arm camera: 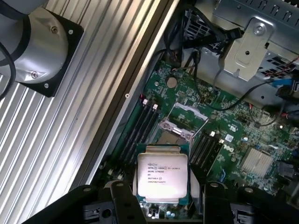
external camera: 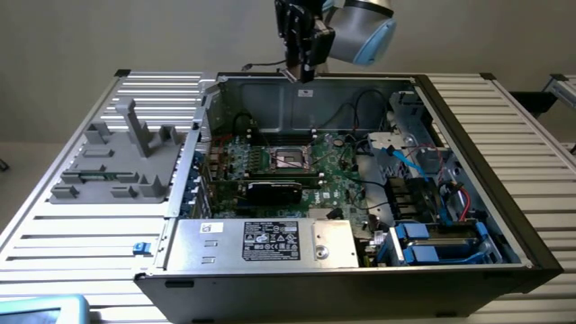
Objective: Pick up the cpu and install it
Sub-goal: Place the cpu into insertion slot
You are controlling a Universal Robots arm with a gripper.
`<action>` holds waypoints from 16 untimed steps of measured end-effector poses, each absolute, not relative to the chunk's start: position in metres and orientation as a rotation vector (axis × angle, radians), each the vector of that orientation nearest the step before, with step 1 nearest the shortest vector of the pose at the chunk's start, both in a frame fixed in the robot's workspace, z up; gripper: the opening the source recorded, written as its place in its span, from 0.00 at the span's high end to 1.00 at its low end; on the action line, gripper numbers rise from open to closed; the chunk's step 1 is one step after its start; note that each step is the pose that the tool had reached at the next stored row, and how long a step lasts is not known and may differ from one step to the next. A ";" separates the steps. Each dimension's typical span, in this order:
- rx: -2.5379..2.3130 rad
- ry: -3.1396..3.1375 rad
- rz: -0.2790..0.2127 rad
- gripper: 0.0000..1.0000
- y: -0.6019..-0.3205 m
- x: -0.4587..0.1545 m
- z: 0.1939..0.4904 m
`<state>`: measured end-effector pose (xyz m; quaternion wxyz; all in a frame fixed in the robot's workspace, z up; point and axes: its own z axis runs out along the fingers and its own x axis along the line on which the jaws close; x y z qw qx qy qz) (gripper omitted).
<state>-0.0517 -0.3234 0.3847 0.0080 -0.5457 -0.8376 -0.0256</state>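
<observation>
Exterior view: a Universal Robots arm [external camera: 360, 27] hangs over the far wall of an open desktop computer case [external camera: 297, 101], which lies on its side on a slatted metal tabletop [external camera: 81, 236]. The tool [external camera: 300, 71] is poised just above the case's rim and well clear of the green motherboard [external camera: 338, 182] below. From the wrist view, the tool [arm camera: 167, 198] is closed on the cpu [arm camera: 162, 175]. Its two black fingers [arm camera: 122, 203] press against opposite edges of the chip, whose silvery top plate (printed lettering legible as lines, thin green rim showing) faces the camera. The cpu is held in the air above the board and is not seated. The cpu socket [arm camera: 182, 123] lies beyond it on the motherboard, flanked on two sides by rows of black memory slots [arm camera: 140, 123]. In the exterior view the same socket [external camera: 290, 158] sits near the middle of the board. A finned silver heatsink [arm camera: 256, 161] stands on the board apart from the socket. A silver power supply with a black label [external camera: 261, 243] fills the near edge of the case, and blue drive carriers [external camera: 423, 246] sit beside it toward the exterior view's right. A grey moulded fixture [external camera: 117, 162] rests on the tabletop just beside the case, on the exterior view's left.
</observation>
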 end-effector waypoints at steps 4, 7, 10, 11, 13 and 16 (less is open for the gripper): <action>-1.792 -2.562 -0.081 0.46 -0.323 -0.052 0.384; -1.855 -2.518 -0.081 0.46 -0.323 -0.052 0.383; -1.917 -2.473 -0.082 0.46 -0.323 -0.052 0.383; -1.937 -2.457 -0.082 0.46 -0.323 -0.052 0.383; -1.978 -2.426 -0.082 0.46 -0.323 -0.052 0.382; -2.037 -2.378 -0.083 0.46 -0.323 -0.052 0.382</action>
